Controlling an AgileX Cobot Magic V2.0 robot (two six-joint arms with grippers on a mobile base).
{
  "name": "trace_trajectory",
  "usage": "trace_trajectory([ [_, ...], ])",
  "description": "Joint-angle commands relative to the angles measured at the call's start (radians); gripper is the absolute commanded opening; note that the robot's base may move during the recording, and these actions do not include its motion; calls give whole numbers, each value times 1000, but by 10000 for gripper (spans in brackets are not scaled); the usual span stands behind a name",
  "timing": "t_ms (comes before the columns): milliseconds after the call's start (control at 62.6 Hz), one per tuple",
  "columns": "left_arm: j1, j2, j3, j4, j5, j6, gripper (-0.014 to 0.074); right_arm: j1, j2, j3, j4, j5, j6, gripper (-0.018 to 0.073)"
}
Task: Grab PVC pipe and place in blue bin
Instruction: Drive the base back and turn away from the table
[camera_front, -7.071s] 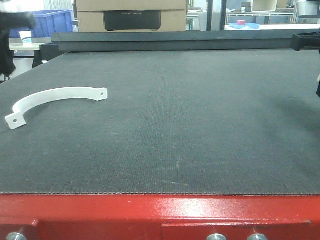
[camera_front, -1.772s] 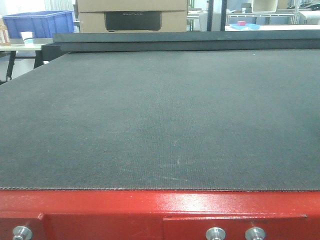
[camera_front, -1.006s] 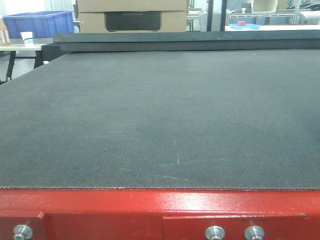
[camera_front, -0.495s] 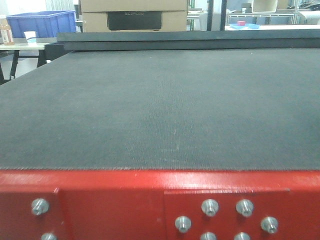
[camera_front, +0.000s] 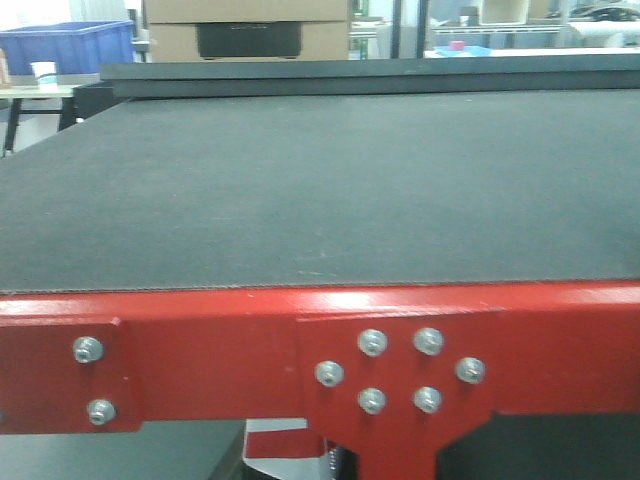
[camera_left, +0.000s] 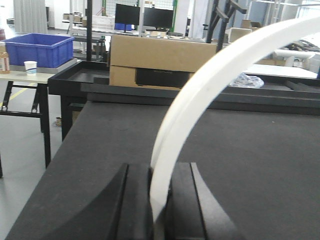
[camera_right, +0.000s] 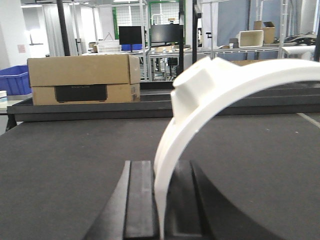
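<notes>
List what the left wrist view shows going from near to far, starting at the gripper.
left gripper, shut on the PVC pipe → dark table mat → cardboard box → monitors

No legible text, brand or number in any view. Cardboard box (camera_right: 82, 70), 10 o'clock in right wrist view: black printed panel (camera_right: 81, 93) on front face, lettering too blurred. Same panel in left wrist and front views: faint marks, unreadable. Pink wall sign (camera_right: 21, 48), 10 o'clock near left edge: too small.
</notes>
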Motion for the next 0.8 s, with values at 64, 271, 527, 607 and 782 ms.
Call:
trace_trajectory([
  [64,2,-5,0,-8,-28,-3,-111,0,-6,2,-5,-17,-3,-160],
  [271,2,-5,0,-8,-28,-3,-111,0,-6,2,-5,-17,-3,-160],
  [527,2,-5,0,-8,-28,-3,-111,0,-6,2,-5,-17,-3,-160],
  [607,2,-5,0,-8,-28,-3,-111,0,-6,2,-5,-17,-3,-160],
  [782,2,-5,0,-8,-28,-3,-111,0,-6,2,-5,-17,-3,-160],
])
